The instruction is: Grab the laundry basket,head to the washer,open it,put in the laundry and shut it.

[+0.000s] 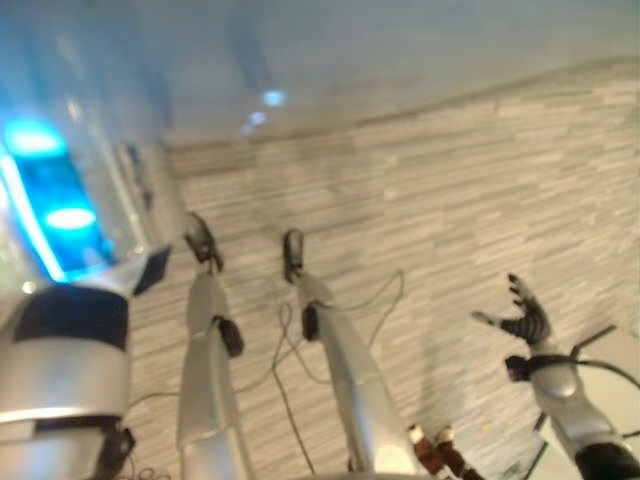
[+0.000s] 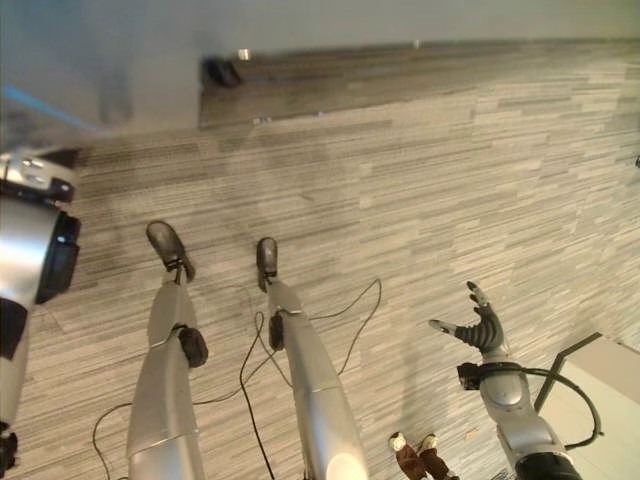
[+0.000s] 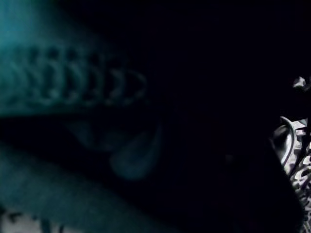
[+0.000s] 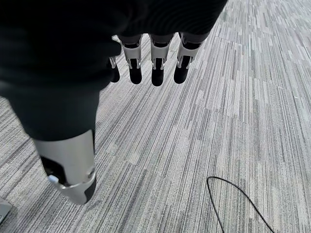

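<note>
My right hand (image 2: 483, 328) hangs above the grey striped carpet (image 2: 420, 180) at the lower right. It is open, its fingers spread and nothing in it. The right wrist view shows the same straight fingers (image 4: 154, 63) over bare carpet. My left arm (image 1: 62, 350) comes in at the far left. The left wrist view is nearly black, with only the hand's ribbed cover (image 3: 73, 82) faintly lit in teal, so its fingers cannot be read. A pale meshed shape (image 3: 297, 155) sits at that view's edge and I cannot tell what it is.
A bright blue light (image 1: 50, 200) glows on a pale surface at the far left. A smooth grey surface borders the carpet, with a darker strip of carpet along its edge. A white slab with a dark frame (image 2: 600, 375) stands at the lower right, close to my right arm.
</note>
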Available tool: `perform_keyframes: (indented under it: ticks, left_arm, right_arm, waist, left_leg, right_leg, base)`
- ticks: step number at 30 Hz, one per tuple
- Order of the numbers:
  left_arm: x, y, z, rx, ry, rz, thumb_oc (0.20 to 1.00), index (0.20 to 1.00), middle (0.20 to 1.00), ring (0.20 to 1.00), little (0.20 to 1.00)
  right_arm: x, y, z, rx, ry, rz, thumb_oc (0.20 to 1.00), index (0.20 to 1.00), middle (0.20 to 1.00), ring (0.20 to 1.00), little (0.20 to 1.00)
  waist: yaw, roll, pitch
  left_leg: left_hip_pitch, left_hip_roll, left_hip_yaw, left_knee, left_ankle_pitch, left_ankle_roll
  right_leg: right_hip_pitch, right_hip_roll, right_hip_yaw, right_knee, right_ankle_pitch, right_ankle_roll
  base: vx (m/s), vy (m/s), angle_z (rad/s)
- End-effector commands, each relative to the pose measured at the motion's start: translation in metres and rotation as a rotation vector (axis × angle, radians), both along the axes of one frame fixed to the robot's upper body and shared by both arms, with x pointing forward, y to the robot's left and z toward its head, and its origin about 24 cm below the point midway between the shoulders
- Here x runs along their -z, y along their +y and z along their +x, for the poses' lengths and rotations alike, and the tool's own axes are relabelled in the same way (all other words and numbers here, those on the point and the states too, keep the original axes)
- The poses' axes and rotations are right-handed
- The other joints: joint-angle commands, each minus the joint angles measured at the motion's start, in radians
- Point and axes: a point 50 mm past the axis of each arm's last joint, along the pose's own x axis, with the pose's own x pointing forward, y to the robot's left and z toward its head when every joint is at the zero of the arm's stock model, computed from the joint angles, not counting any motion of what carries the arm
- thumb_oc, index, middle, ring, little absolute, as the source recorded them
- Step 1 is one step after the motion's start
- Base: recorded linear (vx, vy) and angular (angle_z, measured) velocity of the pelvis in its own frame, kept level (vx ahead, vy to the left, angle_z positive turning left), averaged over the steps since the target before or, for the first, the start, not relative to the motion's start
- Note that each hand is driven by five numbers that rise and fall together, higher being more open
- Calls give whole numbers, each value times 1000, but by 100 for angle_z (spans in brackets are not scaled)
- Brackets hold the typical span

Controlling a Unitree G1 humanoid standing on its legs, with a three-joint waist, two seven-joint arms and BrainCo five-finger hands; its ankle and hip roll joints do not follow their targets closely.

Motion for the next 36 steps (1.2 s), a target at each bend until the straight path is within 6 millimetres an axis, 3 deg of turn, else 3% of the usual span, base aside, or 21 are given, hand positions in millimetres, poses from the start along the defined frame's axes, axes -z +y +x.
perform_keyframes:
  ticks: [1,5,6,7,8,18,21,24,28,30,32,33,34,36]
  left_arm:
    - [-55,-9,-25,5,-60,69,1000,1000,1000,1000,1000]
    - [-59,7,-19,-92,44,109,1000,1000,1000,1000,1000]
    - [-48,19,-9,-145,124,140,1000,1000,1000,1000,1000]
    - [-48,19,-9,-144,125,140,1000,1000,1000,1000,1000]
    - [-31,35,3,-172,199,134,1000,1000,1000,1000,1000]
    - [5,39,27,-172,359,166,1000,1000,1000,1000,1000]
    - [34,46,41,-196,468,187,1000,1000,1000,1000,1000]
    - [29,43,39,-240,482,205,1000,1000,1000,1000,1000]
    - [40,53,43,-289,531,210,1000,1000,1000,1000,1000]
    - [45,42,46,-278,522,237,1000,1000,1000,1000,1000]
    - [53,45,48,-305,543,242,1000,1000,1000,1000,1000]
    - [74,32,58,-268,594,230,1000,1000,1000,1000,1000]
    - [80,31,60,-265,606,208,1000,1000,1000,1000,1000]
    - [88,27,62,-268,629,205,1000,1000,1000,1000,1000]
  right_arm:
    - [-26,-49,-11,104,5,-138,1000,1000,1000,1000,1000]
    - [-38,-52,-4,108,-30,-153,1000,1000,1000,1000,1000]
    - [-45,-53,-2,107,-52,-157,1000,1000,1000,1000,1000]
    - [-45,-53,-3,108,-52,-157,1000,1000,1000,1000,1000]
    - [-45,-52,-3,108,-58,-149,1000,1000,1000,1000,1000]
    - [-47,-48,-1,79,-58,-148,1000,1000,1000,1000,1000]
    - [-45,-47,0,85,-55,-135,1000,1000,1000,1000,1000]
    - [-40,-44,2,63,-30,-135,1000,1000,1000,1000,1000]
    - [-43,-42,4,39,-26,-150,1000,1000,1000,1000,1000]
    - [-39,-39,2,17,-5,-153,1000,1000,1000,1000,1000]
    - [-37,-36,1,1,1,-158,1000,1000,1000,1000,1000]
    - [-17,-36,7,42,61,-144,1000,1000,1000,1000,1000]
    - [-1,-29,14,63,93,-115,1000,1000,1000,1000,1000]
    - [8,-18,26,76,92,-90,1000,1000,1000,1000,1000]
  waist:
    - [-29,58,-46]
    - [-17,71,-42]
    - [-8,76,-41]
    - [-8,77,-41]
    - [2,78,-33]
    - [5,74,1]
    - [13,78,13]
    - [8,75,14]
    - [9,68,19]
    - [9,65,22]
    - [9,62,23]
    - [29,69,28]
    - [32,69,31]
    - [36,69,34]
  left_leg:
    - [-10,-24,-51,101,-211,5]
    - [-15,-23,-47,105,-208,7]
    - [-14,-23,-47,107,-208,7]
    - [-14,-23,-47,107,-208,7]
    - [-13,-24,-46,108,-206,7]
    - [-25,-12,-57,116,-196,2]
    - [-29,-11,-62,119,-192,1]
    - [-28,-10,-69,118,-189,0]
    - [-25,-7,-68,121,-188,-1]
    - [-24,-6,-70,119,-184,-2]
    - [-22,-4,-74,117,-181,-3]
    - [-19,-6,-75,119,-182,-3]
    - [-18,-5,-76,121,-177,-1]
    - [-9,-5,-77,119,-172,-2]
  right_leg:
    - [332,76,-45,-132,-122,-31]
    - [331,75,-42,-127,-120,-30]
    - [330,74,-42,-121,-124,-32]
    - [330,74,-43,-121,-124,-32]
    - [329,73,-42,-118,-127,-35]
    - [295,75,-54,-87,-137,-47]
    - [284,75,-59,-74,-140,-50]
    - [279,79,-57,-66,-140,-52]
    - [282,78,-61,-63,-139,-53]
    - [281,79,-64,-61,-139,-54]
    - [280,78,-66,-57,-138,-55]
    - [283,76,-67,-53,-144,-57]
    - [283,80,-68,-52,-142,-60]
    - [279,82,-69,-39,-143,-64]
  base:
    - [0,0,0]
    - [0,0,0]
    - [0,0,0]
    - [0,0,0]
    - [0,0,0]
    - [-2,-1,2]
    - [-2,-4,2]
    - [-2,-3,1]
    - [-7,-6,2]
    - [0,0,0]
    - [-6,-25,0]
    - [-19,-67,0]
    - [-15,-62,5]
    - [-14,-35,13]
